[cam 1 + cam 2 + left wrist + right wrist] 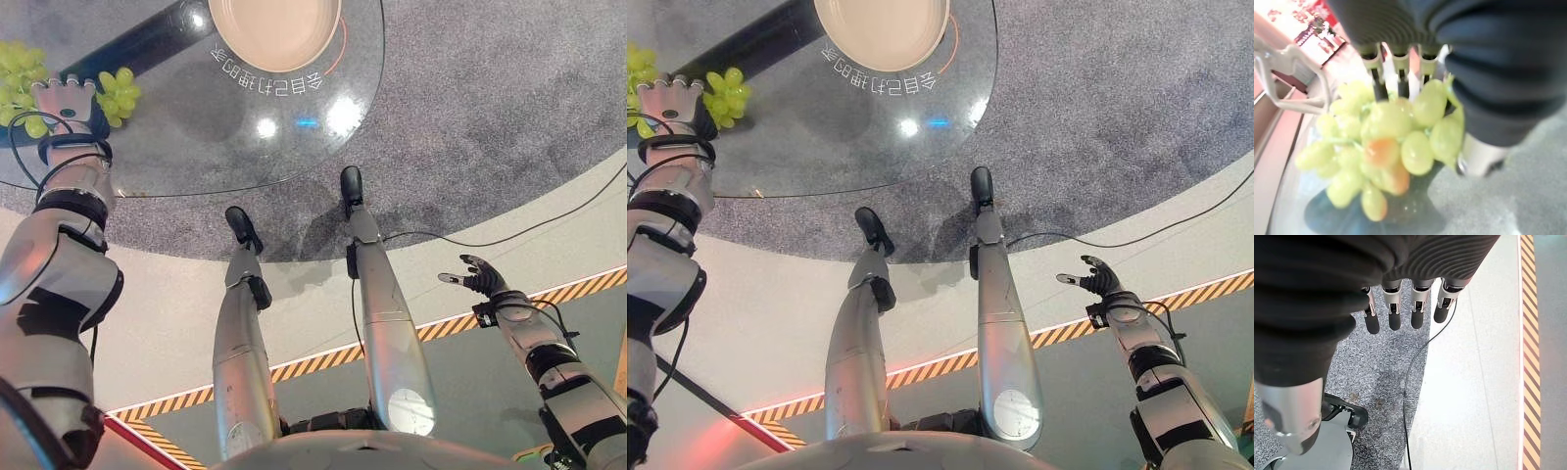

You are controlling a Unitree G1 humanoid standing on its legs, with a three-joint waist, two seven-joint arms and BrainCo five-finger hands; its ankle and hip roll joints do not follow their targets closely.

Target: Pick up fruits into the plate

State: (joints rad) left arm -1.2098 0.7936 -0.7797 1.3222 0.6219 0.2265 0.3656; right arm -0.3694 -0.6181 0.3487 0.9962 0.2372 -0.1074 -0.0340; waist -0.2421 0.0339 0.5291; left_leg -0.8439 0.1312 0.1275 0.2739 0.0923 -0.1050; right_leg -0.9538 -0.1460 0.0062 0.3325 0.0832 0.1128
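Observation:
A bunch of green grapes [118, 93] lies at the left edge of the round glass table [245, 137]. My left hand [64, 98] rests right on top of the bunch, with grapes sticking out on both sides of it. Up close, the grapes [1391, 142] sit directly against my left hand [1474, 58], a few of them tinged orange. An empty beige plate [274, 24] stands at the far middle of the table. My right hand [480, 279] hangs low at the right, away from the table, its fingers [1396, 308] straight and holding nothing.
A dark bar [137, 44] runs under the glass between the grapes and the plate. Printed lettering [265, 78] curves along the plate's near side. Grey carpet [490, 98] surrounds the table, and a yellow-black striped line [578, 289] crosses the floor below.

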